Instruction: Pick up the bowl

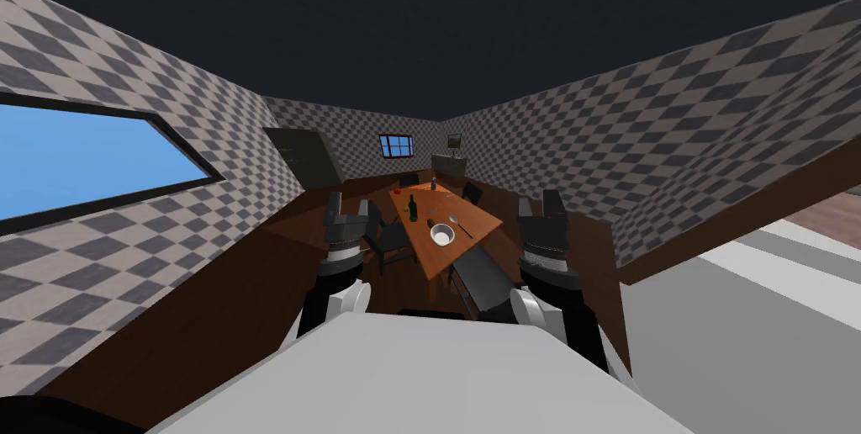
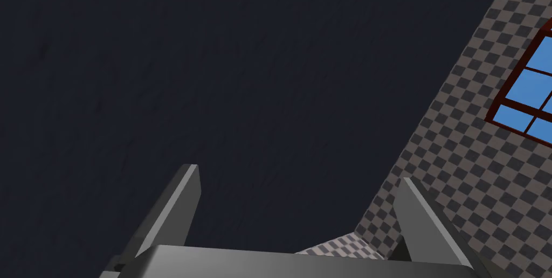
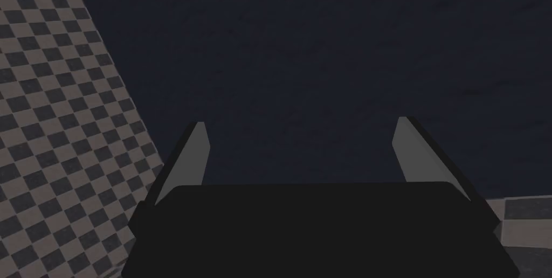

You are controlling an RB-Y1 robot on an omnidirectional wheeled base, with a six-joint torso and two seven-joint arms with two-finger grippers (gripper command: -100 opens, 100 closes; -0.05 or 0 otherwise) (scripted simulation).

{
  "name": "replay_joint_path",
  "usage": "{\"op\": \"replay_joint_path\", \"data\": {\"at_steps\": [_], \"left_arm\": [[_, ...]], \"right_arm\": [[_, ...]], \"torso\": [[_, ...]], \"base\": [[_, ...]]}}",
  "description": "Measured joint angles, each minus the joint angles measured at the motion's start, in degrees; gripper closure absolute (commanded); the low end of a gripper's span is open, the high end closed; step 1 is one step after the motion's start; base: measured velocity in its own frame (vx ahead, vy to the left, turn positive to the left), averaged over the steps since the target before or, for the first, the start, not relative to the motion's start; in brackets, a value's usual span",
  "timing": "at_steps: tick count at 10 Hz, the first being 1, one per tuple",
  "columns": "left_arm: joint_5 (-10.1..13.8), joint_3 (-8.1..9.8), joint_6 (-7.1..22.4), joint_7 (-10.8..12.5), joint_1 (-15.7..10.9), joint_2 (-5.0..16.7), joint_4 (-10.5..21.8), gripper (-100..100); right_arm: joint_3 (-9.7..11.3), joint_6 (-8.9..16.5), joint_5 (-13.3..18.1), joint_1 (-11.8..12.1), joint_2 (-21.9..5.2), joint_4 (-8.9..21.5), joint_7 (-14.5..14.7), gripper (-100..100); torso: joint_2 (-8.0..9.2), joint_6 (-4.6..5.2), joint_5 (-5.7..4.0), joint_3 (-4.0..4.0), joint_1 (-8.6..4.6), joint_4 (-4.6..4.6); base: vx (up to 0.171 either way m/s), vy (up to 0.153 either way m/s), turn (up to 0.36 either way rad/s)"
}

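Observation:
A white bowl point(image 1: 442, 234) sits near the close end of a long brown table point(image 1: 471, 217) ahead of me in the head view. Both arms are raised at my sides, well short of the table. My left gripper point(image 1: 348, 205) points upward to the left of the table, and its wrist view shows the left gripper point(image 2: 299, 178) open with nothing between the fingers. My right gripper point(image 1: 543, 204) stands to the right of the table; in its wrist view the right gripper point(image 3: 302, 124) is open and empty too.
On the table stand a dark green bottle point(image 1: 413, 208), a spoon point(image 1: 456, 221), a small red thing point(image 1: 395, 192) and a second bottle point(image 1: 433, 184). Dark chairs point(image 1: 389, 240) flank the table, one chair point(image 1: 481, 276) at its close right. Checkered walls enclose the room.

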Motion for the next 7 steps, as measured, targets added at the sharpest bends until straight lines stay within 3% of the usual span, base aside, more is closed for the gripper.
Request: {"op": "replay_joint_path", "data": {"at_steps": [7], "left_arm": [[0.00, -0.02, 0.00, 0.00, -0.01, -0.02, 0.00, 0]], "right_arm": [[1.82, -1.07, 1.86, -2.32, -9.46, 6.30, 2.73, -100]], "torso": [[0.03, -0.02, 0.16, 0.02, 0.69, 0.01]], "base": [[-0.019, 0.169, 0.124]]}}
